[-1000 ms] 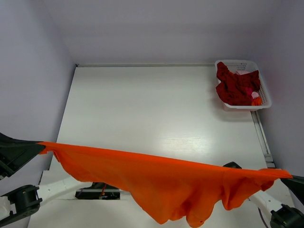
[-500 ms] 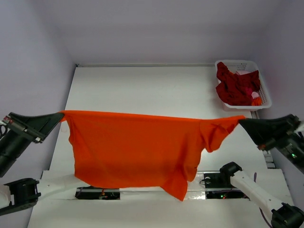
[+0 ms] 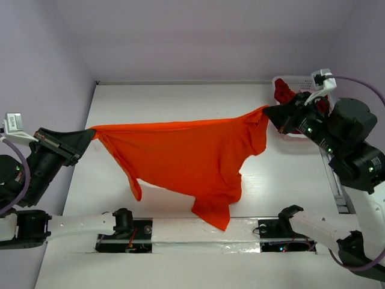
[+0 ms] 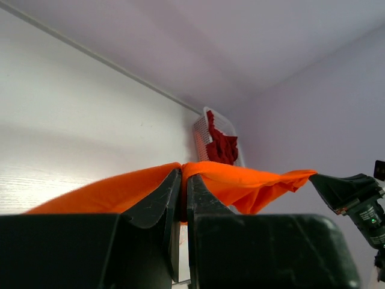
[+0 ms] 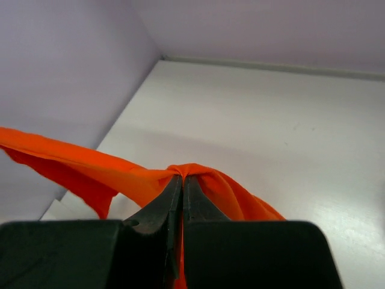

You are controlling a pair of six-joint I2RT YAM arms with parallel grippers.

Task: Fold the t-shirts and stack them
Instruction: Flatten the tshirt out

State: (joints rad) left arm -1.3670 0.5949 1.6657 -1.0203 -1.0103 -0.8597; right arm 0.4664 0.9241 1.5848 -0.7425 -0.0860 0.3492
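The bright orange t-shirt (image 3: 186, 153) hangs stretched in the air between both grippers, over the middle of the table. My left gripper (image 3: 90, 133) is shut on its left end; the cloth is pinched at the fingertips in the left wrist view (image 4: 182, 170). My right gripper (image 3: 267, 112) is shut on its right end, the cloth bunched at the tips in the right wrist view (image 5: 182, 176). The shirt's lower edge droops toward the near table edge. Dark red t-shirts (image 3: 296, 96) lie in the basket, mostly hidden behind my right arm; they also show in the left wrist view (image 4: 221, 146).
The white lattice basket (image 3: 295, 79) stands at the far right corner of the white table (image 3: 180, 102). Purple walls close in the left, back and right sides. The arm bases and a mounting rail (image 3: 198, 229) run along the near edge.
Both grippers have carried the orange shirt further from the near edge toward the middle of the table; the right gripper moved up beside the basket. The shirt now hangs slanted.
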